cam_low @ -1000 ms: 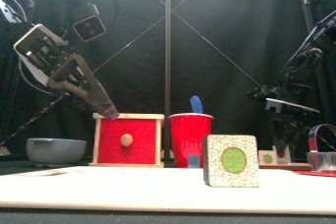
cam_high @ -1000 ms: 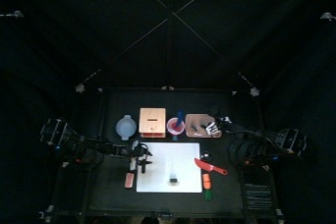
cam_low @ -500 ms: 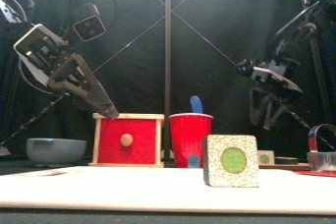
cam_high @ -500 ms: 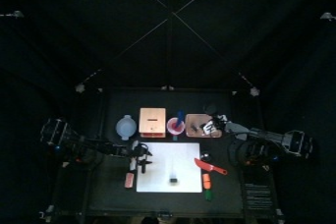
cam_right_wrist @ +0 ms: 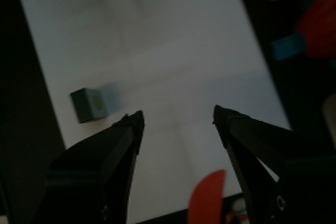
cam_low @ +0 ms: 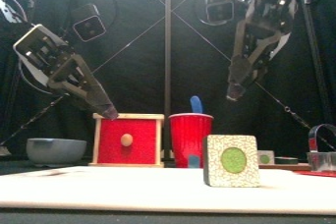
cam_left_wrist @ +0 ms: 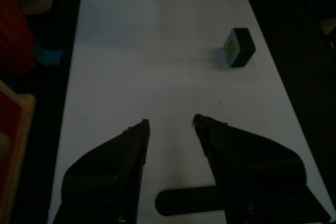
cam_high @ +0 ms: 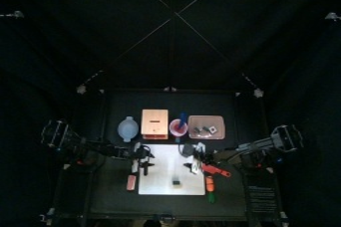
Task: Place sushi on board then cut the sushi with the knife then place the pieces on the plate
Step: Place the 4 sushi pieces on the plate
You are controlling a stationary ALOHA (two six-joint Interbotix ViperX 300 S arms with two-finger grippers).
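On the white board (cam_high: 163, 157) a sushi block (cam_low: 234, 161) stands ready to be picked up, while the left gripper (cam_left_wrist: 171, 122) and right gripper (cam_right_wrist: 176, 113) hover spread and empty, the red knife (cam_high: 213, 168) not held.

a robotics lab test booth: black curtains (cam_high: 170, 42) hang around a small black table (cam_high: 110, 203).

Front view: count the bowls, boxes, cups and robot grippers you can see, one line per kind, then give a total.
blue-grey bowl: 1
wooden box: 1
red cup: 1
grippers: 2, the left gripper and the right gripper
Total: 5
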